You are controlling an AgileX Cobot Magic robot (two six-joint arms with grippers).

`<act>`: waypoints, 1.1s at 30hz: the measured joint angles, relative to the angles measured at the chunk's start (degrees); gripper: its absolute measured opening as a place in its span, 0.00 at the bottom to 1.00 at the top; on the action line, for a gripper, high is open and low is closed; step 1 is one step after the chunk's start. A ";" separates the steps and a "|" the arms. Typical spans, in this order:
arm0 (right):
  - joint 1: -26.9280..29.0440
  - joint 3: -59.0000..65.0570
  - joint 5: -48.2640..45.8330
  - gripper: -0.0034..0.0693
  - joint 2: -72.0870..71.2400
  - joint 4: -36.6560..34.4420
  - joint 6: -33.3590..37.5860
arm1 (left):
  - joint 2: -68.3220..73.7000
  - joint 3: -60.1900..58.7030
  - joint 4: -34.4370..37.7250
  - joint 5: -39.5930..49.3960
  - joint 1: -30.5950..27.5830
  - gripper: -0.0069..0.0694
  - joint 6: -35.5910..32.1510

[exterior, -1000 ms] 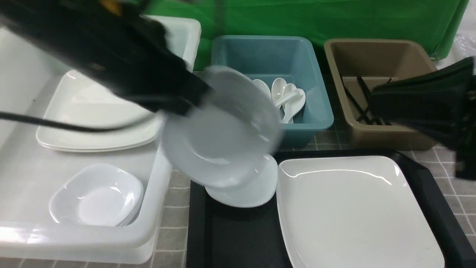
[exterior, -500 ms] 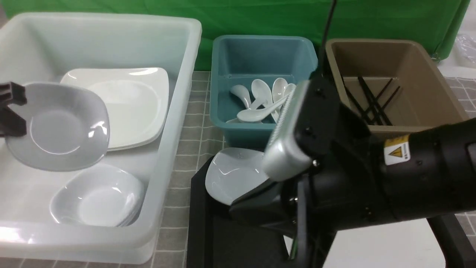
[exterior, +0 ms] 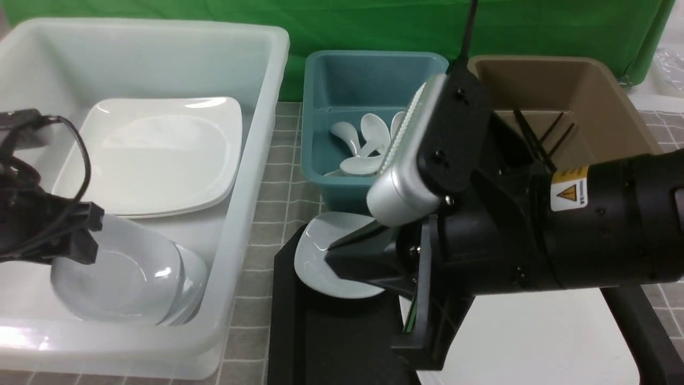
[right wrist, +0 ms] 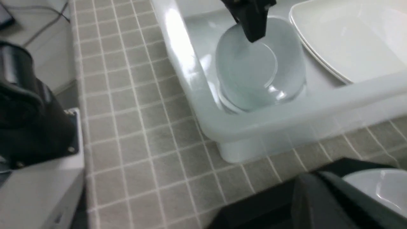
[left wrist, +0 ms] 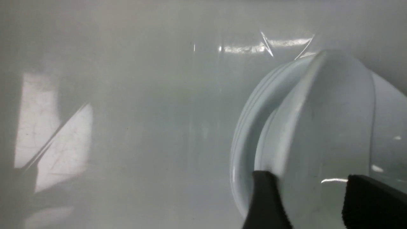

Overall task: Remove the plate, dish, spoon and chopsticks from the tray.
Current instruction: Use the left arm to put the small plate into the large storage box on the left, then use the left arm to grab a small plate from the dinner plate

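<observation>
A small whitish dish [exterior: 120, 275] leans on a stack of like dishes in the white tub, its rim between the spread jaws of my open left gripper [exterior: 90, 235] [left wrist: 310, 190]. The right wrist view shows that dish [right wrist: 254, 66] under the left fingers [right wrist: 252, 27]. Another dish [exterior: 315, 256] sits at the black tray's [exterior: 331, 342] far left corner. My right gripper [exterior: 331, 259] is shut, its tip high above the tray. The large white plate [exterior: 534, 342] lies on the tray, mostly hidden by the right arm. No spoon or chopsticks show on the tray.
The white tub [exterior: 251, 160] also holds stacked large plates [exterior: 155, 155]. White spoons [exterior: 358, 155] lie in a blue tub [exterior: 320, 107], and black chopsticks [exterior: 539, 139] in a brown tub [exterior: 614, 107]. The right arm fills the middle foreground. Green cloth hangs behind.
The left arm carried the dish from the tray across into the white tub, lowered it onto the dish stack and spread its jaws. The right arm swung in over the tray.
</observation>
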State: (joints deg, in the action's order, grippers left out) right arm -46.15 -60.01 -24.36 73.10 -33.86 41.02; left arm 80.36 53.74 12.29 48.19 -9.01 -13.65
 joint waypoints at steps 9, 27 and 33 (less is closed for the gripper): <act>13.05 -1.45 -6.02 0.10 -4.02 18.35 -24.03 | -10.02 8.30 -8.16 4.11 1.46 0.65 9.27; 31.16 -0.87 -31.36 0.10 -12.12 22.27 -25.14 | 17.79 23.49 -16.00 -0.69 55.47 0.17 13.28; 31.16 3.41 -31.57 0.10 -13.04 22.01 -24.62 | 27.80 27.28 -20.36 -0.70 57.36 0.42 14.10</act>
State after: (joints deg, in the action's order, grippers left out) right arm -14.99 -56.60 -55.94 60.05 -11.85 16.41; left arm 108.16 81.03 -8.07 47.49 48.36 0.45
